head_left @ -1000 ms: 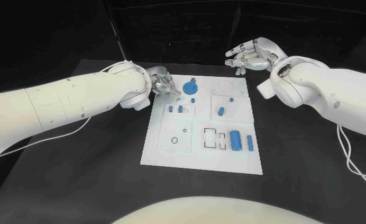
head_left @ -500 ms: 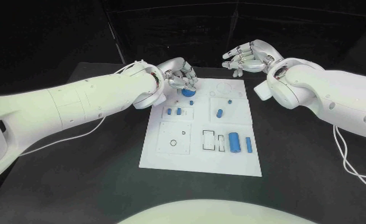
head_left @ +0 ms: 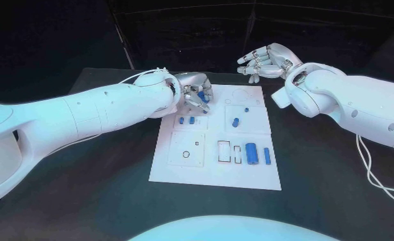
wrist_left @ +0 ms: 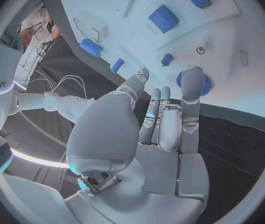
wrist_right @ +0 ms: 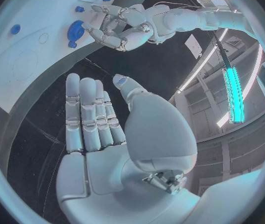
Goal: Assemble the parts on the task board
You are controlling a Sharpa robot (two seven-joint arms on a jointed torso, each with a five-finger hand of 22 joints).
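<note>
The white task board (head_left: 215,164) lies in the middle of the black table. A round blue part (head_left: 202,98) sits near its far left corner. My left hand (head_left: 193,89) hovers over that part with fingers curled down; one fingertip (wrist_left: 193,80) lies on the round blue part (wrist_left: 205,86), and nothing is gripped. Small blue parts (head_left: 186,120) lie just nearer, another blue part (head_left: 236,121) sits mid-board, and two long blue parts (head_left: 252,152) lie at the near right. My right hand (head_left: 264,61) is raised beyond the board's far edge, palm (wrist_right: 101,134) open and empty.
Two rectangular slots (head_left: 224,149) and a raised square plate (head_left: 188,148) with small holes occupy the board's near half. Black table (head_left: 98,184) surrounds the board. A cable (head_left: 139,74) runs along my left forearm. A dark curtain stands behind the table.
My left hand has moved from the board's left edge rightwards onto the round blue part. My right hand has barely shifted.
</note>
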